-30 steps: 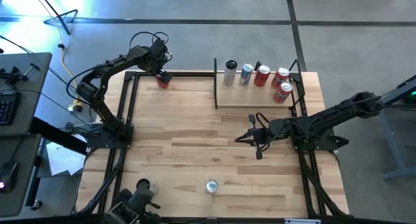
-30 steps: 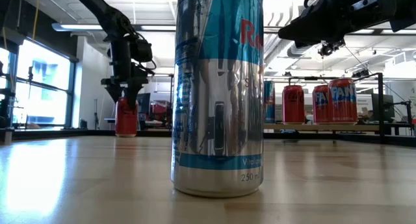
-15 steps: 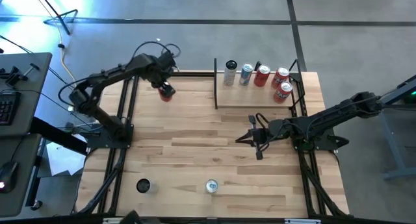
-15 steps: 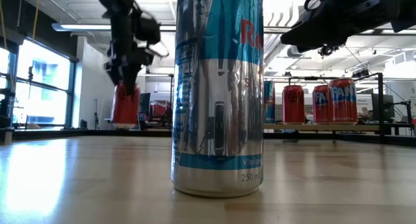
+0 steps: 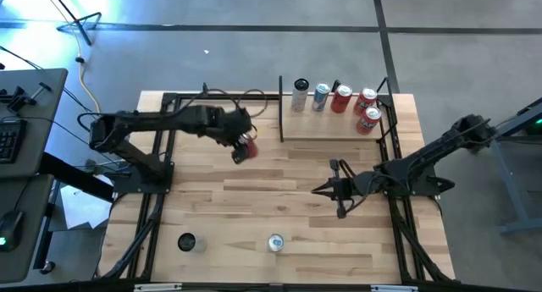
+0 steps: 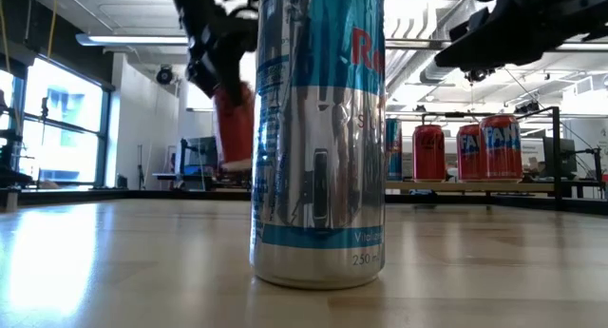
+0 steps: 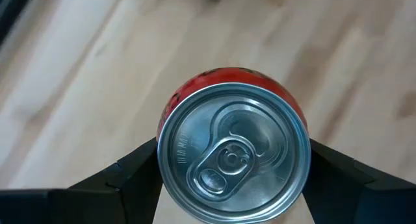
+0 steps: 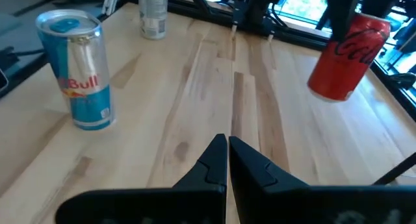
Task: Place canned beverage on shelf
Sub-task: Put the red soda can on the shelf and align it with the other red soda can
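Blue-silver can stands at the near table edge, far from the shelf. Right gripper — fingers pressed together, empty — hovers just before the shelf. Left gripper clasps red can — airborne, tilted, just beside the shelf.

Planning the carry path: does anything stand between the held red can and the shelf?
Nothing visible on the tabletop between. The left gripper holds the red can lifted, left of the shelf; its black post edges that side.
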Motion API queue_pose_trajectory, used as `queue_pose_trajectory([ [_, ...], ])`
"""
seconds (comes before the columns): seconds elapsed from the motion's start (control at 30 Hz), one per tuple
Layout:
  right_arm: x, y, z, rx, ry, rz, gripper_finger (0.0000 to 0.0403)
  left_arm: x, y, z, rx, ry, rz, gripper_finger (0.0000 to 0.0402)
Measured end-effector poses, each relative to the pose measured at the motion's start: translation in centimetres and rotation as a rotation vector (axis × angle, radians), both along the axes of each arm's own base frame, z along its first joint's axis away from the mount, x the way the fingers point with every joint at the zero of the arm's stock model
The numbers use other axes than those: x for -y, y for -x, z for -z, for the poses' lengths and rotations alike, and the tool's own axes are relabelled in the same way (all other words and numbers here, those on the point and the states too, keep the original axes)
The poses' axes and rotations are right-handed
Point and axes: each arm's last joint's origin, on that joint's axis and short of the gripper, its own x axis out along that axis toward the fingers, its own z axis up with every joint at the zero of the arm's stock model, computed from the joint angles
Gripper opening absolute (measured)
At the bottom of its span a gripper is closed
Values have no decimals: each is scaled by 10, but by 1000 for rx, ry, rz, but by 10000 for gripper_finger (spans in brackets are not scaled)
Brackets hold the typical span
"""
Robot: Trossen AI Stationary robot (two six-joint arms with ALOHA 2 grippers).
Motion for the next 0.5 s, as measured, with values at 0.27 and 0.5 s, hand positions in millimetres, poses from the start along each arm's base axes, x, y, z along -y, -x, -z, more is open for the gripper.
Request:
queue_pose_trajectory([
  [0.27,-5,2,0,1,-25,1,0,26,-30,15,90,66,30,279],
  [0.5,-5,3,2,-20,-55,17,0,30,-64,37,47,99,96,279],
])
